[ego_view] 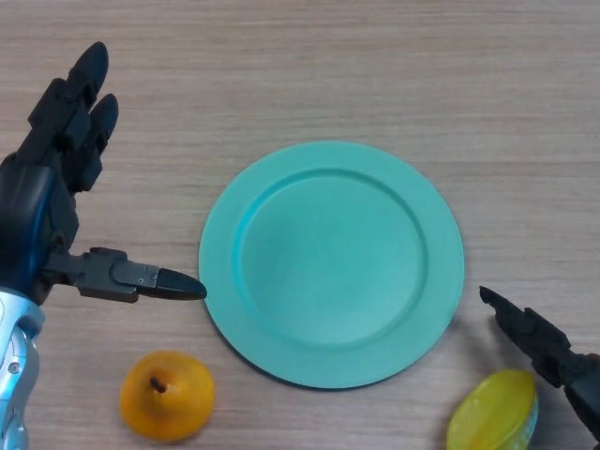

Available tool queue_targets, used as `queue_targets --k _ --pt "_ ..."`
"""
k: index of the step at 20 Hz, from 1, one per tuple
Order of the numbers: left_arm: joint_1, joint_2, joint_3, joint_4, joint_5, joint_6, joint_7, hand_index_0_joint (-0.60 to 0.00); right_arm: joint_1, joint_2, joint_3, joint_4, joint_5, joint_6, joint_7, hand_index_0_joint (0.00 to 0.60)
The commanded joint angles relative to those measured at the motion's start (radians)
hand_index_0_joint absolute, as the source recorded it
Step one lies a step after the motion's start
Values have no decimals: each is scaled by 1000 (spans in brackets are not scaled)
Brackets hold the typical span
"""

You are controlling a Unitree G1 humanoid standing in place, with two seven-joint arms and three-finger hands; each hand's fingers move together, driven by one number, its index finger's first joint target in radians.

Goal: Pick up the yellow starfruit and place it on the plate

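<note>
The yellow starfruit [494, 414] lies on the wooden table at the bottom right, partly cut off by the lower edge. My right hand [548, 352] reaches in from the bottom right corner, its fingers just above and beside the fruit; only part of it shows. The teal plate [225, 234] sits bare in the middle of the table. My left hand [42, 202] rests at the left, fingers straight and pointing away, thumb stretched toward the plate's left rim, holding nothing.
An orange pear-like fruit [167, 395] with a dark stem spot lies on the table at the bottom left, below my left thumb.
</note>
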Motion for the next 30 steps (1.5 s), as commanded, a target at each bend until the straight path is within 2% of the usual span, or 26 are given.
queue_targets --k 1,3,12,15,16,17,18,19,20,22,23,27,30 --pt "-27 39 62 -57 -27 -71 28 0 8 -32 -36 -30 40 -147 -38 400" --pt "-18 37 66 -65 -22 -70 19 0 11 -31 -40 -16 30 -155 -38 600" --pt "1 33 76 -78 3 -112 17 0 3 -35 -46 -7 13 -208 -65 600" --pt "3 33 86 -108 -25 -79 20 0 32 -14 -44 -218 122 -4 22 600" --pt "0 33 87 -112 -28 -74 23 0 30 -11 -46 -247 130 26 31 600" --pt "-2 36 92 -121 -40 -63 26 0 23 0 -45 -362 195 178 64 600" --pt "0 36 93 -125 -42 -62 26 0 18 3 -44 -396 210 228 73 600" --pt "1 36 92 -128 -42 -66 26 0 -7 5 -30 -488 267 396 91 600" --pt "2 35 91 -130 -44 -64 25 0 -20 4 -26 -514 281 448 88 600" --pt "7 33 88 -141 -42 -52 25 0 -88 0 9 -514 323 433 47 600" --pt "9 33 89 -145 -39 -53 16 0 -107 -10 44 -549 346 543 17 600" --pt "20 34 101 -154 -42 -48 -6 0 -217 -22 132 -540 356 587 -72 600" --pt "28 31 104 -158 -37 -48 -15 0 -283 -16 189 -507 346 607 -122 600"
